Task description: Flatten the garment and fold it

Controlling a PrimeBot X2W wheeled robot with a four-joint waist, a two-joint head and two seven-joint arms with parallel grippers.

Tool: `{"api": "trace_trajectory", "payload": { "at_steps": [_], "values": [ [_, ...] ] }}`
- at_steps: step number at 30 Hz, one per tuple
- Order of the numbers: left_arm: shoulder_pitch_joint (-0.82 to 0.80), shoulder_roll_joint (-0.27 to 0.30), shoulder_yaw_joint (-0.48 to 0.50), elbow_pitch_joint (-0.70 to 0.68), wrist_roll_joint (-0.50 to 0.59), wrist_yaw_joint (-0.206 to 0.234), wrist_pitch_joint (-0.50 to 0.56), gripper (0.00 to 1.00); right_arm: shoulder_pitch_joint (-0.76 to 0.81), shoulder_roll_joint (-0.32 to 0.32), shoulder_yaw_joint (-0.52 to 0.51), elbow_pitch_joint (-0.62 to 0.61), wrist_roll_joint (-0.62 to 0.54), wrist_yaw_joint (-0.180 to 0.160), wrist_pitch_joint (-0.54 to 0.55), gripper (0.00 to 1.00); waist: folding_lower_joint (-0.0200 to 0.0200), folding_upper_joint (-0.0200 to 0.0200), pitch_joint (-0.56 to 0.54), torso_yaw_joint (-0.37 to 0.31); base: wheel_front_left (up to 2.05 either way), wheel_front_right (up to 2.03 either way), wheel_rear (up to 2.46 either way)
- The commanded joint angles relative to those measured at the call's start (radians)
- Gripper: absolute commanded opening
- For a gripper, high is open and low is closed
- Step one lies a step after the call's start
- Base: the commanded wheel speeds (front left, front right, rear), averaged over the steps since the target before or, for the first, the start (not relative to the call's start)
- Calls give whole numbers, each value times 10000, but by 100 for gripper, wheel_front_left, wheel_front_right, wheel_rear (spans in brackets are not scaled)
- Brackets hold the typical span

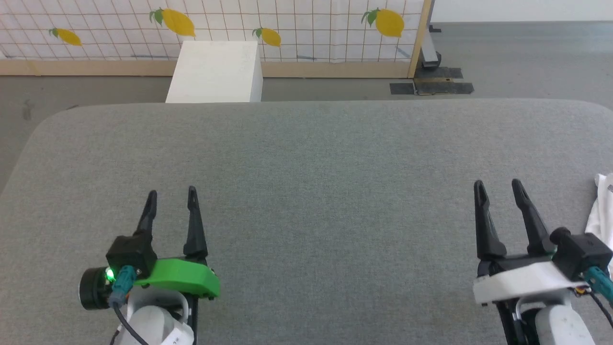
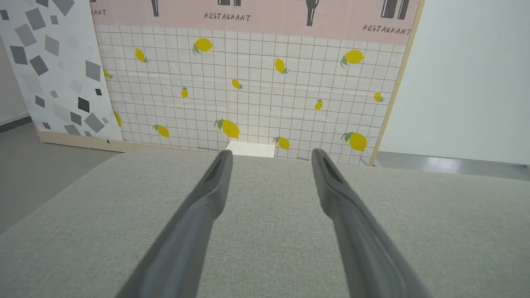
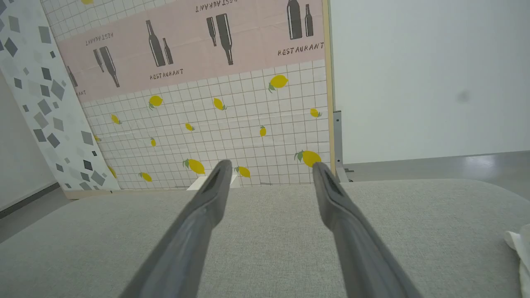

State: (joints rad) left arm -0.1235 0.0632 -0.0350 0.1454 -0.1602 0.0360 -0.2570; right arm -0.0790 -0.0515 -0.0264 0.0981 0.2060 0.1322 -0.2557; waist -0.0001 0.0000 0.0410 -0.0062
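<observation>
The garment [image 1: 602, 211] lies bunched at the right edge of the worktop [image 1: 306, 158], just right of the right tool [image 1: 497, 184], the nearer one, while the left tool [image 1: 172, 191] sits well apart; both are spread, holding nothing

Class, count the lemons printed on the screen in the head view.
4 lemons: far left, left of centre, above the white box, near the right post. Others may be hidden.

The left claw [image 1: 172, 191] is built from two long black fingers [image 1: 195, 230] on a bright green bracket [image 1: 184, 279], with a teal plug [image 1: 123, 280] and a green light [image 1: 110, 274]. The right claw [image 1: 497, 182] is carried on a white bracket [image 1: 522, 282].
</observation>
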Motion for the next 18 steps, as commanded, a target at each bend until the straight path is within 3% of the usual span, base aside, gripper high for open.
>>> {"api": "trace_trajectory", "payload": {
  "at_steps": [1, 16, 17, 18],
  "values": [
    [121, -49, -42, 91, -66, 16, -46, 100, 191, 11, -14, 22, 120, -15, -55, 100, 1, 0, -35, 48, 0, 0, 0],
    [328, -95, -390, 1030, -224, -11, -47, 100, 777, 12, 93, 619, 194, -15, -59, 100, 1, 0, -118, 1, 0, 0, 0],
    [254, -54, -399, 1028, -148, -4, 0, 0, 665, 2, 84, 598, 234, 0, 0, 0, 1, 0, -113, 5, 0, 0, 0],
    [255, -54, -406, 1034, -143, -4, 6, 0, 665, 2, 85, 603, 234, 0, 4, 0, 1, 0, -122, 1, 0, 0, 0]
  ]
}}
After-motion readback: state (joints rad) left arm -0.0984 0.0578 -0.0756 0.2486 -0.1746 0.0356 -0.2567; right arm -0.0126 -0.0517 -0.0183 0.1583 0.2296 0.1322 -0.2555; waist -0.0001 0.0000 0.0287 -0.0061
